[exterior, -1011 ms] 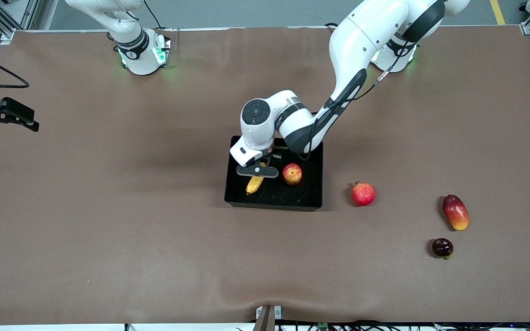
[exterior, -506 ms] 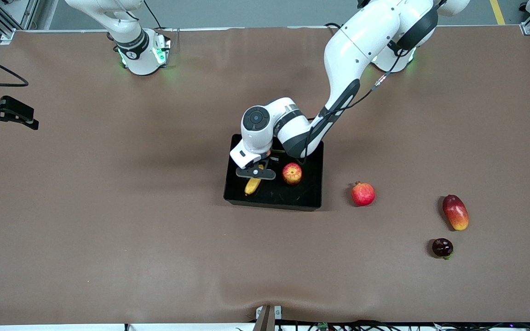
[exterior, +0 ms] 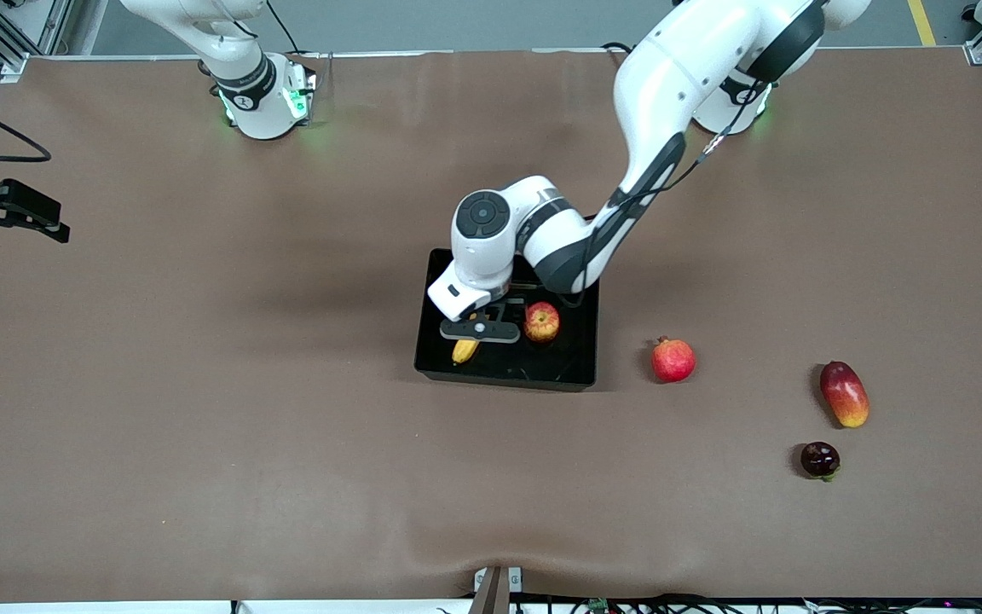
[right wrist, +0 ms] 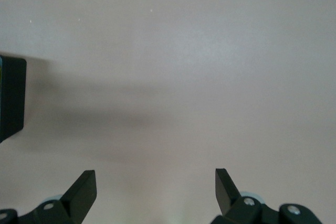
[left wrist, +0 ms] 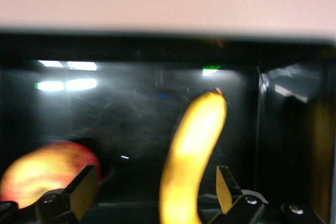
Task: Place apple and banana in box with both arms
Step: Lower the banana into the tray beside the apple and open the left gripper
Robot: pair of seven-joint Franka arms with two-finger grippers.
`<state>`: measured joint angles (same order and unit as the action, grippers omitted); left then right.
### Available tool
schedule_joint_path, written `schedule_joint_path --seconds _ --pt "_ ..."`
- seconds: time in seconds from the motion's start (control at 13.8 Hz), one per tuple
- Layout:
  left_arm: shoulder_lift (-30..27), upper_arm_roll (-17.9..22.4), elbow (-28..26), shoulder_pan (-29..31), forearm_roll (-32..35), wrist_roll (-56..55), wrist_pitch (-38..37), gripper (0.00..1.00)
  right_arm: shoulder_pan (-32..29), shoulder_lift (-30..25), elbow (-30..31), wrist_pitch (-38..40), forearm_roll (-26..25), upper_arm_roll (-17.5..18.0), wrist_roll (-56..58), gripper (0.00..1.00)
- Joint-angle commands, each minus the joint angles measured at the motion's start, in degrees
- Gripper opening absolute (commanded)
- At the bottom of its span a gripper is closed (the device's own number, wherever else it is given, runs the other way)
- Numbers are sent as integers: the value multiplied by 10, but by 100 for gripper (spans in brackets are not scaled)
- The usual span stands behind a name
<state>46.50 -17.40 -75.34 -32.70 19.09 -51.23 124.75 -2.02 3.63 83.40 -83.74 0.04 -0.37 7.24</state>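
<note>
- L gripper (exterior: 480, 329) low in box (exterior: 580, 358), fingers (left wrist: 84, 188) spread wide, released; banana (left wrist: 193, 156) between, untouched.
- Banana lying in box w/ apple (exterior: 541, 321) beside, toward left arm's end.
- R gripper (right wrist: 156, 190) open, nothing held, waiting over bare table (right wrist: 210, 66).

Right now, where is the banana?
The banana lies inside the black box, beside the apple, toward the right arm's end, with the left gripper open just above it.
</note>
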Motion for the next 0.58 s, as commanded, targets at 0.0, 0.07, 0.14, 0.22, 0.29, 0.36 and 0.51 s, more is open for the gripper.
schedule_joint_path --seconds 0.0,0.07,0.14,0.22,0.29,0.36,0.51 --pt "-76 -2 -15 46 3 18 -61 100 -9 -2 -11 26 -2 3 -1 100" --pt "-97 -4 -15 67 2 26 -87 100 -10 -2 -12 27 -6 2 -1 100" --pt "-118 -8 -16 97 -10 57 -107 100 -10 -2 -11 29 -7 1 -1 100" --pt "-144 -8 -17 125 -35 104 -126 100 -10 -3 -9 42 -7 1 -1 100" --pt "-167 -5 -18 150 -61 137 -156 100 -10 -4 -10 52 -4 1 -2 100" --pt "-184 -5 -18 176 -68 144 -186 100 -10 -4 -10 52 -1 1 -2 100" --pt "-218 -4 -19 224 -70 147 -226 100 -14 -2 -12 51 12 1 -3 100"
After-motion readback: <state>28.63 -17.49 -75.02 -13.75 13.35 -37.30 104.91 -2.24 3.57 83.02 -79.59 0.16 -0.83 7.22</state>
